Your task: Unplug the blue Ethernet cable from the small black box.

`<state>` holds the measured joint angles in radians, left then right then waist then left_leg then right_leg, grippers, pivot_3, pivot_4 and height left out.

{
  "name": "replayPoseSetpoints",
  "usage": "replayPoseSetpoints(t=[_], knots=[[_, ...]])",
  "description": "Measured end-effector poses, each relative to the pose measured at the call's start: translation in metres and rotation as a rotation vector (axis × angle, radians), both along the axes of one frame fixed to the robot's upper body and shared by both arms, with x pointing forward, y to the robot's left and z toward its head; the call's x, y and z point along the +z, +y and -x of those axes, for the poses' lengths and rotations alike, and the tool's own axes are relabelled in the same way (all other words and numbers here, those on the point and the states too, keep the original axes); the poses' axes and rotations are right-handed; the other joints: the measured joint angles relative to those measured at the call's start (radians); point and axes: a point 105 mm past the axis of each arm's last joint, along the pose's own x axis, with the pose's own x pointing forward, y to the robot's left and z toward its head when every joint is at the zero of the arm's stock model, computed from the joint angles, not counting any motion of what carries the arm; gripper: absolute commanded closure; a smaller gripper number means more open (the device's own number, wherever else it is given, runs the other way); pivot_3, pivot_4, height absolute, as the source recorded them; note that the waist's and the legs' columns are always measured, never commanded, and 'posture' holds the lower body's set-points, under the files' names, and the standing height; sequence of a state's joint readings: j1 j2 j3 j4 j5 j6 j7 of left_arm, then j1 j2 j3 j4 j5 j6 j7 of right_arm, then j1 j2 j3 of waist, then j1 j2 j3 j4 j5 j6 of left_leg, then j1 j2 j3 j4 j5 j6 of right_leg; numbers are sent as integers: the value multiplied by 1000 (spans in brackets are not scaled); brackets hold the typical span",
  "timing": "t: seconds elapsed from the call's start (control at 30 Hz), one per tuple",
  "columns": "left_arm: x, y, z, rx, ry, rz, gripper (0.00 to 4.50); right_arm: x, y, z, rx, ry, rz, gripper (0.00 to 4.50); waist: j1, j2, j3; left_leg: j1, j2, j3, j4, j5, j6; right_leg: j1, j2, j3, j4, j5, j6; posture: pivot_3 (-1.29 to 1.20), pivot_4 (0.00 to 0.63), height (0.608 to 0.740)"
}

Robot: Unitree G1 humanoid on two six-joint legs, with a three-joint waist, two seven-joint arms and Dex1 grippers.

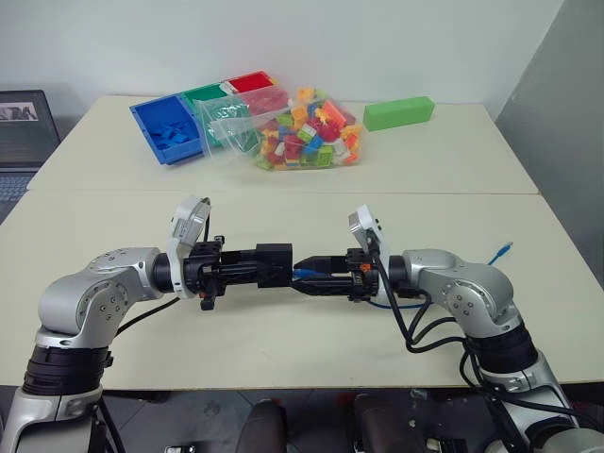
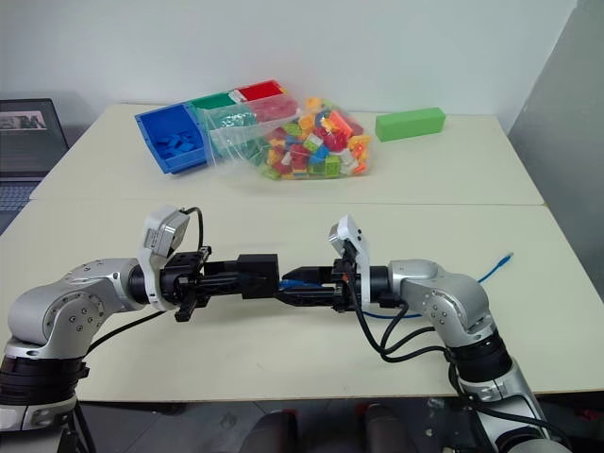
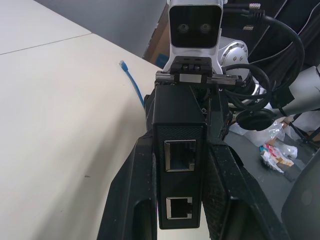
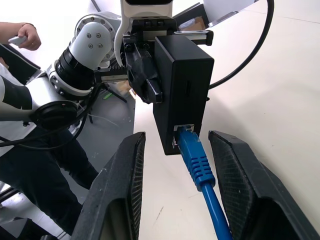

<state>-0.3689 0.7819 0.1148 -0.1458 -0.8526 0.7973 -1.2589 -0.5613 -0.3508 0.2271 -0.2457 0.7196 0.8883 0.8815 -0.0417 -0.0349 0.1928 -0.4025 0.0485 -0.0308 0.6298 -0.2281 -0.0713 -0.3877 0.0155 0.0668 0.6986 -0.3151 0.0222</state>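
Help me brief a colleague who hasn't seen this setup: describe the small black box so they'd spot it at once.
Look above the near edge of the table, where the two arms meet. The small black box sits clamped in the left claw, off the tabletop. It's the only matte-black block with the blue Ethernet cable plugged into its side.

This looks like a robotics lab or test room. Two plain cream tables [image 1: 283,203] stand pushed together against a bare white wall [image 1: 283,38], with a grey partition [image 1: 557,104] at the right edge of the frame. At the upper middle sit practice props: blue, green and red sorting bins [image 1: 170,132], a clear bag of coloured toy bricks [image 1: 302,132] and a green block [image 1: 398,112]. A laptop [image 1: 24,132] rests at the upper left. A person's hand [image 4: 25,36] shows in the upper left of the right wrist view.
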Motion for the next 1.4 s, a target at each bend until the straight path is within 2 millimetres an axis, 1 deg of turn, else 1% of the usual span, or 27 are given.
replayPoseSetpoints(t=[0.07,0.17,0.23,0.33,0.37,0.4,0.77,0.9,0.93,1.03,1.17,1.23,1.3,1.4], knots=[[0,0,0,0,0,0,3733,0,0,0,2,1,0,2383,0,0,0,0,0,0,0,0,0,0,0,0,0,0,0,0,150,740],[0,0,0,-2,1,0,3733,-1,0,0,3,5,1,2879,0,0,0,0,0,0,0,0,0,0,0,0,0,0,0,0,150,740],[0,0,1,-10,1,2,3733,-1,-1,0,1,9,4,3418,0,0,0,0,0,0,0,0,0,0,0,0,0,0,0,0,150,740],[0,0,1,-16,5,3,3733,-2,-1,0,5,13,6,4098,0,0,0,0,0,0,0,0,0,0,0,0,0,0,0,0,150,740],[-1,0,2,-18,6,3,3733,-2,-2,0,5,16,8,4313,0,0,0,0,0,0,0,0,0,0,0,0,0,0,0,0,150,740],[-1,0,2,-19,6,3,3733,-2,-2,0,9,17,7,4421,0,0,0,0,0,0,0,0,0,0,0,0,0,0,0,0,150,740],[-1,-1,4,-39,10,7,3733,-2,-3,2,30,22,6,4441,0,0,0,0,0,0,0,0,0,0,0,0,0,0,0,0,150,740],[-3,-2,6,-61,19,-3,3733,-4,-6,4,52,31,30,4444,0,0,0,0,0,0,0,0,0,0,0,0,0,0,0,0,150,740],[-5,1,6,-53,21,-18,3733,-6,-10,3,50,35,44,4447,0,0,0,0,0,0,0,0,0,0,0,0,0,0,0,0,150,740],[-7,10,5,-19,23,-49,3733,-12,-28,-6,-7,51,98,4462,0,0,0,0,0,0,0,0,0,0,0,0,-1,0,0,0,150,740],[-9,14,5,3,24,-51,3733,-17,-41,-8,-33,58,131,4463,0,0,0,0,0,0,0,0,0,0,0,0,-1,0,0,0,150,740],[-13,17,5,26,33,-61,3733,-20,-52,-16,-89,64,142,4463,0,0,0,0,0,1,0,0,0,0,0,1,-1,0,0,0,150,740],[-14,18,4,43,36,-65,3733,-22,-57,-34,-184,27,146,4463,-3,0,0,0,0,1,0,0,0,0,0,1,-1,0,1,0,150,740],[-16,19,2,84,27,-67,3733,-26,-70,-90,-459,-75,168,4463,-15,0,0,0,0,2,0,0,0,-1,0,2,-1,0,1,0,150,740]])
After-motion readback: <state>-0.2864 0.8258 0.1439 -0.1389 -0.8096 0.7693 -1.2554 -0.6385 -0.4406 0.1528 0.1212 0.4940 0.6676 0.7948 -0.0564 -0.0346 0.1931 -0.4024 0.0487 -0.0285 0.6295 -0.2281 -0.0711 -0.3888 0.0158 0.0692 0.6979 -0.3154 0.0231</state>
